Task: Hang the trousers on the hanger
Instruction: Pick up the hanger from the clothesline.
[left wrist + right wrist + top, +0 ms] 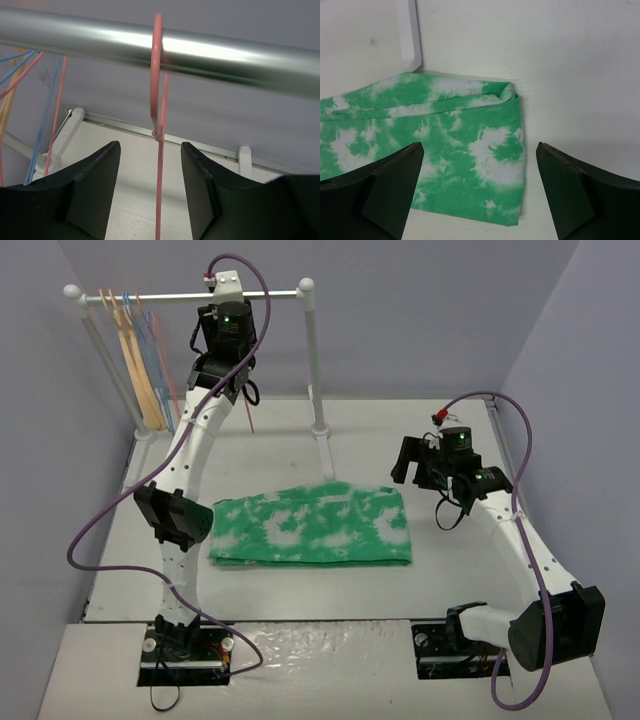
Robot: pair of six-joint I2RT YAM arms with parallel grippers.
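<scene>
The hanger (159,100) hangs on the rail (225,55) of the rack. Its hook is on top, curled over the rail, and its wire runs straight down from there. It is thin and pink. I see it from its thin side, so its shape does not show. It hangs alone, away from the bunch of other hangers (145,355) at the left end of the rail. In that bunch I count 2 wide tan ones. The rest are light blue and pink wires, too thin and close together to count.

My left gripper (150,147) is up just under the rail. Its 2 fingers (100,180) are partly apart, 1 on each side of the pink wire, and neither touches it.

There is 1 pair of trousers (310,525). It lies folded flat on the surface (280,450), on my side of the rack. Its long way runs side to side, the same way as the rail. It is green with white blotches.

My right gripper (479,147) is spread wide and holds nothing. It hangs over the right end of the trousers, past the right post of the rack (313,360).
</scene>
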